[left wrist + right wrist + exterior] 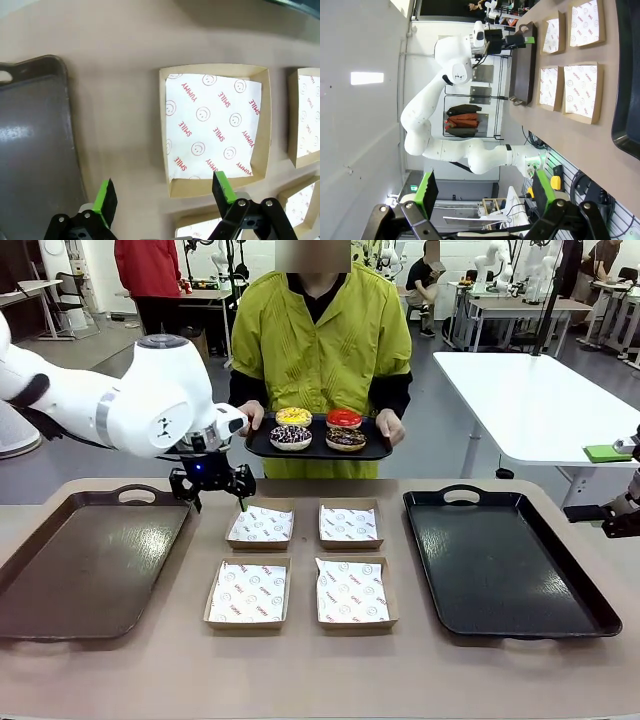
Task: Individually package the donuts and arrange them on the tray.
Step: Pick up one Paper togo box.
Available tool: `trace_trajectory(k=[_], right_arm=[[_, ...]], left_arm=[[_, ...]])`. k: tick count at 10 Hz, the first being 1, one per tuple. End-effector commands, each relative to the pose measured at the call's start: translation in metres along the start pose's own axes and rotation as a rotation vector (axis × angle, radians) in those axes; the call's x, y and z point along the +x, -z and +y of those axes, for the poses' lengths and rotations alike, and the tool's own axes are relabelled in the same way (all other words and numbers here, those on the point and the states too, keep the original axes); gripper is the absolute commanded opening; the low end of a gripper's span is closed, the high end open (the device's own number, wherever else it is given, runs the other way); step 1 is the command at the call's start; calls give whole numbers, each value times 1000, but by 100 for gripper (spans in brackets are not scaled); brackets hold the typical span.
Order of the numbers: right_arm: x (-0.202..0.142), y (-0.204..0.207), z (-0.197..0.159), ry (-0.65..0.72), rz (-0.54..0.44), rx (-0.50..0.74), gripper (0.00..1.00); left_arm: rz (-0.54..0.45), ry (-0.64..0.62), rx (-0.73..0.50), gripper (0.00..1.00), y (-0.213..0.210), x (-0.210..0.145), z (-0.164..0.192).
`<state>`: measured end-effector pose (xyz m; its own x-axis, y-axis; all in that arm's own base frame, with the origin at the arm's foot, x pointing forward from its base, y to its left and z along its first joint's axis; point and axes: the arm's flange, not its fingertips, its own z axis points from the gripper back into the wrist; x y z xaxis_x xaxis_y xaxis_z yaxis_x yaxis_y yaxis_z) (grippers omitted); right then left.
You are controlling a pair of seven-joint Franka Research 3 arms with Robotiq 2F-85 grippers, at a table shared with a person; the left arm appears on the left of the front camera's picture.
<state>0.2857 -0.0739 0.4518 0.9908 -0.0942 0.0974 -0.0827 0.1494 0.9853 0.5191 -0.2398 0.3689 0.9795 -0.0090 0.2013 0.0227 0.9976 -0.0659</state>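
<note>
A person across the table holds a small black tray (pixel 262 447) carrying the donuts: yellow-iced (pixel 294 416), red-iced (pixel 344 418), dark chocolate with sprinkles (pixel 290 437) and brown chocolate (pixel 346 439). Four shallow cardboard boxes lined with printed paper lie mid-table: far left (pixel 261 524), far right (pixel 350 523), near left (pixel 248 592), near right (pixel 351 590). My left gripper (pixel 218 502) hangs open over the table just left of the far-left box (pixel 215 127), nothing between its pads (pixel 106 197). My right gripper (pixel 590 513) is open at the table's right edge, its fingers (pixel 427 187) holding nothing.
A large brown tray (pixel 90 560) lies on the left of the table and a large black tray (pixel 505 560) on the right. The right wrist view shows the table sideways with the boxes (pixel 580 90) and the black tray (pixel 627 75). A white table (pixel 540 400) stands behind.
</note>
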Motion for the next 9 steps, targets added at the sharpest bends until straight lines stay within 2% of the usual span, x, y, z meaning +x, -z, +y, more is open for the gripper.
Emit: trace_trajectory(k=[1,9], right_arm=[[2,0,0,-5,-4,18,100],[2,0,0,-5,-4,18,100]], left_arm=[[-10,-7,7,100,-11,-2,5],[-10,-7,7,100,-11,-2,5]])
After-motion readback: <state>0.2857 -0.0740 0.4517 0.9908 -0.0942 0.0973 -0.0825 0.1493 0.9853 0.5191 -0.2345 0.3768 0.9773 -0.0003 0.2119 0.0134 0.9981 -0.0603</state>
